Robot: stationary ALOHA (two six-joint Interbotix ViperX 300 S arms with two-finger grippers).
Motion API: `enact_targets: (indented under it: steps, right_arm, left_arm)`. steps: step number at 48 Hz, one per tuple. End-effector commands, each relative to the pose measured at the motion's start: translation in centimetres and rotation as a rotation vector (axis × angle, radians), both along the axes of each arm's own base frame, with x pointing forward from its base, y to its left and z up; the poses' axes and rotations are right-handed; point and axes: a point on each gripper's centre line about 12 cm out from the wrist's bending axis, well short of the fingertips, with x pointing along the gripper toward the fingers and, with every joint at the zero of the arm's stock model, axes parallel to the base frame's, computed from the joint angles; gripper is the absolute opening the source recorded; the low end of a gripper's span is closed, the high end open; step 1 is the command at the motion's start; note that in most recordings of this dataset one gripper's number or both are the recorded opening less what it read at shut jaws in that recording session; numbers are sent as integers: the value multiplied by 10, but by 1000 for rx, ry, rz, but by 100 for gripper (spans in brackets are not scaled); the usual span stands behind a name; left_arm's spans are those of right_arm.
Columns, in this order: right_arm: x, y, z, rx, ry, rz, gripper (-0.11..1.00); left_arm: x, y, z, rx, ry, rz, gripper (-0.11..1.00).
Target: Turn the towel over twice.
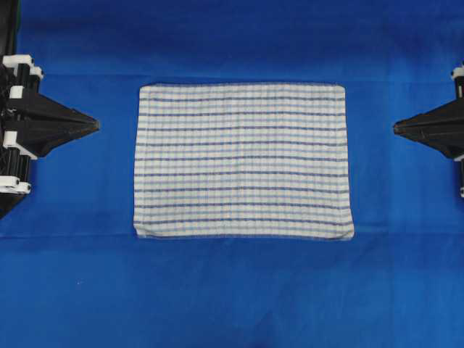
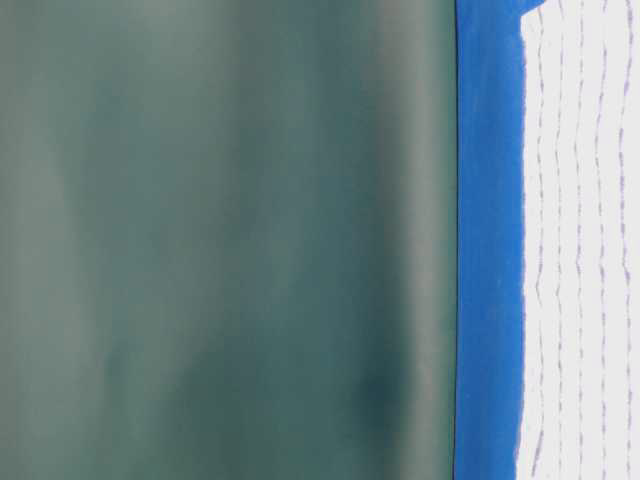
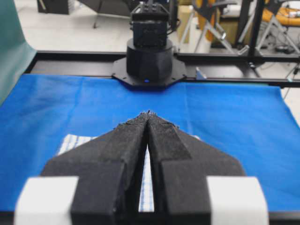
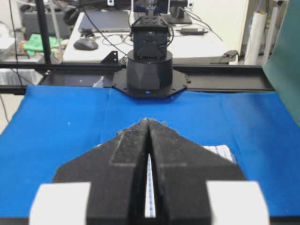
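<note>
We see the towel point(image 1: 243, 161) flat mid-table, long axis left–right, between the left gripper point(image 1: 96, 125) and right gripper point(image 1: 396, 129); both empty, jaws together, about equally near its short edges.

Blue-covered table point(image 1: 232, 304), striped towel point(image 1: 243, 161) flat

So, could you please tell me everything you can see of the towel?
The towel is a rectangular white woven cloth with dark and light blue stripes running along its length and faint check lines, hemmed at the edges. It lies spread flat and unfolded in the middle of the blue table cover, its sides roughly square to the overhead view, with slight rumpling at the near corners. Only the cover beneath touches it; the left gripper and right gripper sit shut, clear of its short ends.
</note>
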Motion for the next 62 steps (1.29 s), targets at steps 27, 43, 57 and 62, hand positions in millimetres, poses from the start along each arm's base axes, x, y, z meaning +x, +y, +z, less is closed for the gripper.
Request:
enact_targets:
  steps: [27, 43, 57, 62]
  right_arm:
    - [19, -73, -45, 160, 339, -331, 0]
    - [38, -106, -97, 229, 583, -435, 39]
    - [53, -125, -142, 268, 745, -469, 57]
    - [59, -134, -155, 280, 775, -487, 57]
  left_arm:
    - [15, 48, -45, -50, 234, 223, 0]
    - [24, 84, -94, -93, 367, 363, 63]
    - [35, 104, -139, -123, 475, 421, 90]
    - [38, 109, -152, -129, 496, 433, 90]
